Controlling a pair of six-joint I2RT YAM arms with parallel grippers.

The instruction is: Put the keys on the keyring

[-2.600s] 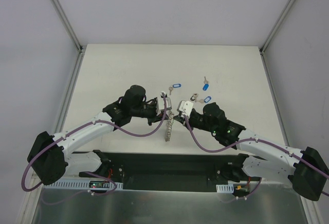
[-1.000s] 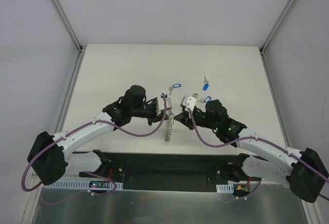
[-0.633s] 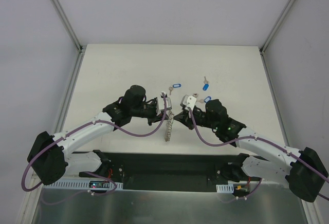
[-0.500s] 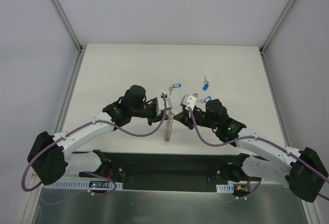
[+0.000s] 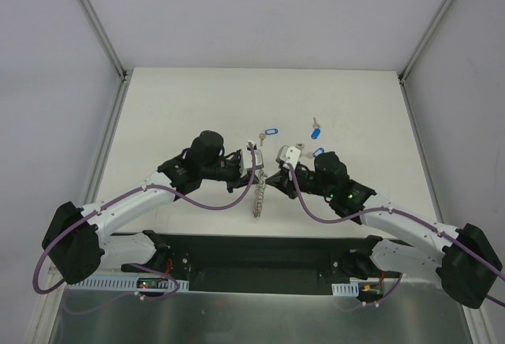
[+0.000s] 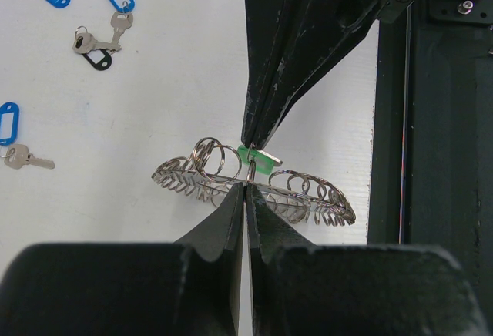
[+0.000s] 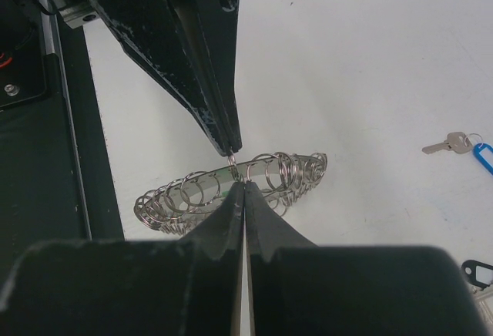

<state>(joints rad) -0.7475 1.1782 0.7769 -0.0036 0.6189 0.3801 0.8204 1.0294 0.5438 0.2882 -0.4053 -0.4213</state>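
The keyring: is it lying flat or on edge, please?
On edge: from above the keyring is a thin strip, pinched by left gripper.

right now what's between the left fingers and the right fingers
The green key tag and the rim of the keyring, with no bare gap; the left wrist view shows it.

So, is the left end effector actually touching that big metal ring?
Touching. In the left wrist view the left end effector, shut, pinches the rim of the keyring between its tips.
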